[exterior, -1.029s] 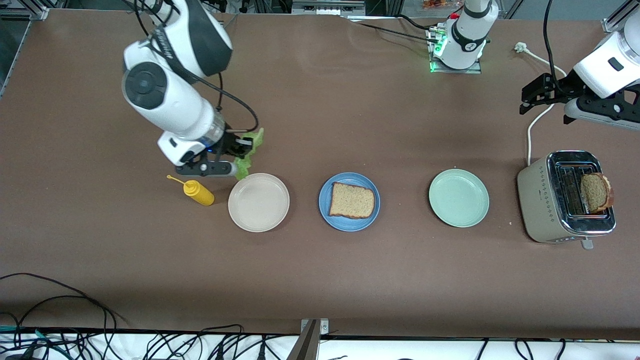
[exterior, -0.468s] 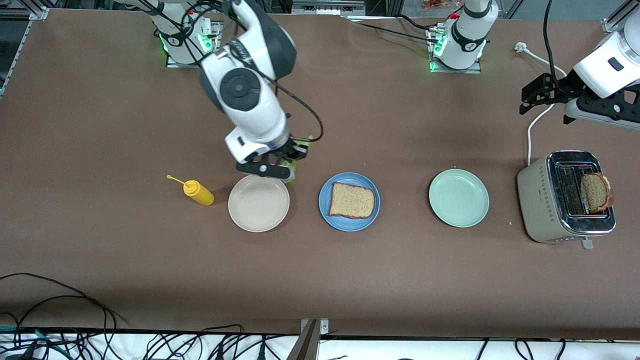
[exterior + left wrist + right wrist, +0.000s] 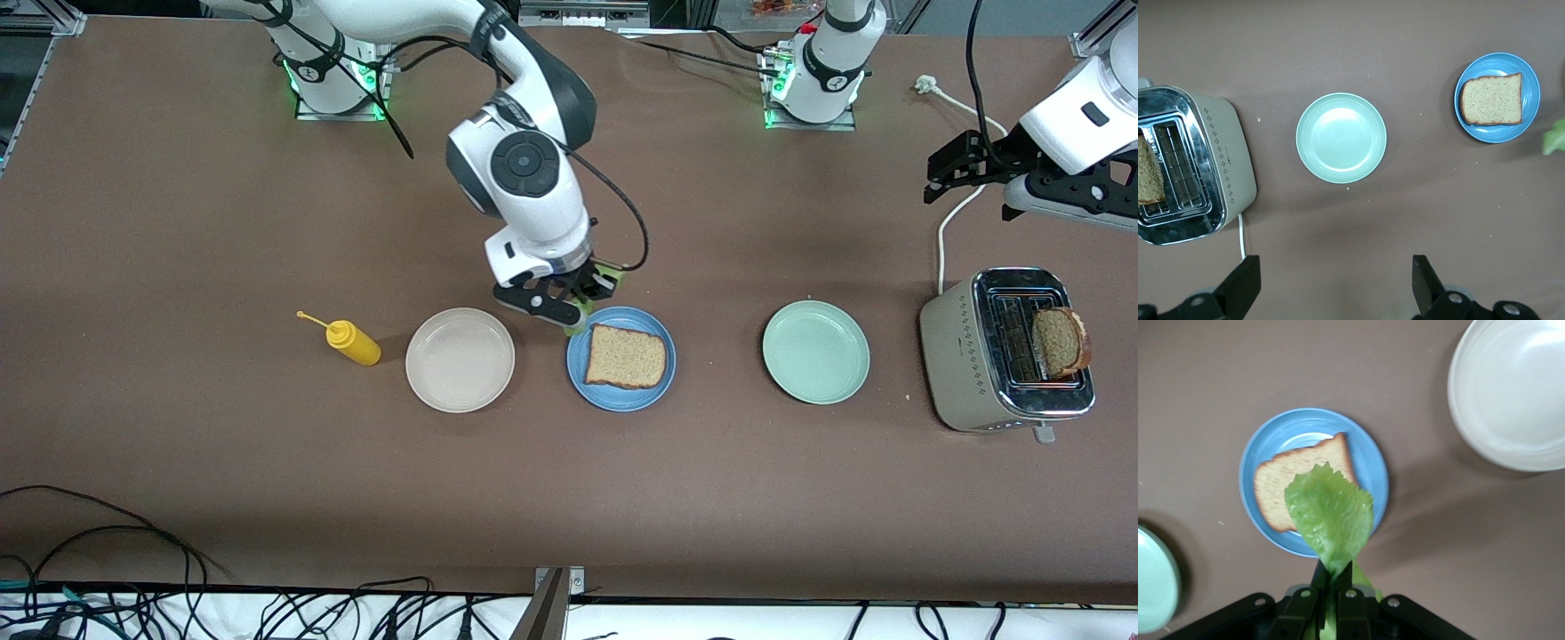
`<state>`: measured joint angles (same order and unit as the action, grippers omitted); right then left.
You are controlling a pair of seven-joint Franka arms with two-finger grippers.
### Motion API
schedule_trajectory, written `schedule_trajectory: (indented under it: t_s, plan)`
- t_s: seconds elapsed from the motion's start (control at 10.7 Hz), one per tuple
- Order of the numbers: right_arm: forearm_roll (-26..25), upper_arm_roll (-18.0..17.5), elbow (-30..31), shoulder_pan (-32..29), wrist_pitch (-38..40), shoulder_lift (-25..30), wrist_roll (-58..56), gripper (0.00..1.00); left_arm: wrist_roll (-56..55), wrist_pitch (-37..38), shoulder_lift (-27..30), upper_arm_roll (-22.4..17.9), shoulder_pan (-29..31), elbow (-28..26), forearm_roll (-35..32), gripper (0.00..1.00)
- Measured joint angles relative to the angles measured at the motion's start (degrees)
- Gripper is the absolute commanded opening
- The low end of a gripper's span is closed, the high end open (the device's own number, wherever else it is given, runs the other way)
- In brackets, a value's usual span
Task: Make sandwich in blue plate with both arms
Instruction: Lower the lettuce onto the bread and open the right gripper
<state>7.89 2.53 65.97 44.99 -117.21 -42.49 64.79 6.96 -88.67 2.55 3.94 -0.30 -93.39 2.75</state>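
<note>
The right gripper [image 3: 580, 302] hangs over the rim of the blue plate [image 3: 576, 369], jaws pinched on the lettuce leaf [image 3: 1330, 517]. One bread slice [image 3: 627, 356] lies on that plate, the second [image 3: 1060, 341] is in the toaster [image 3: 965, 356].

Risk: the leaf is floppy and held only by its stem end, so if released too early or too high it may fall half on the surface, not on the bread.

Vs. 1 s ago: the right gripper was near the mustard bottle [image 3: 352, 342] and beige plate [image 3: 460, 359], now it came to the blue plate. The left gripper [image 3: 1331, 283] waits high over the bare table behind the toaster, jaws wide, nothing held.
</note>
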Motion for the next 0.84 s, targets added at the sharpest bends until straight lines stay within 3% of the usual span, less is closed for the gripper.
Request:
schedule_trajectory:
  t_s: [0.28,0.84]
  plan:
    - [0.0,0.15,-3.58,1.87,-8.3,-6.52,6.06,0.0,0.0,0.0,0.0,-0.01,0.01,0.0,0.0,1.0]
    - [-1.79,0.33,-4.64,2.33,-18.38,-12.21,9.45,0.0,0.0,0.01,-0.01,-0.16,0.06,0.0,0.0,1.0]
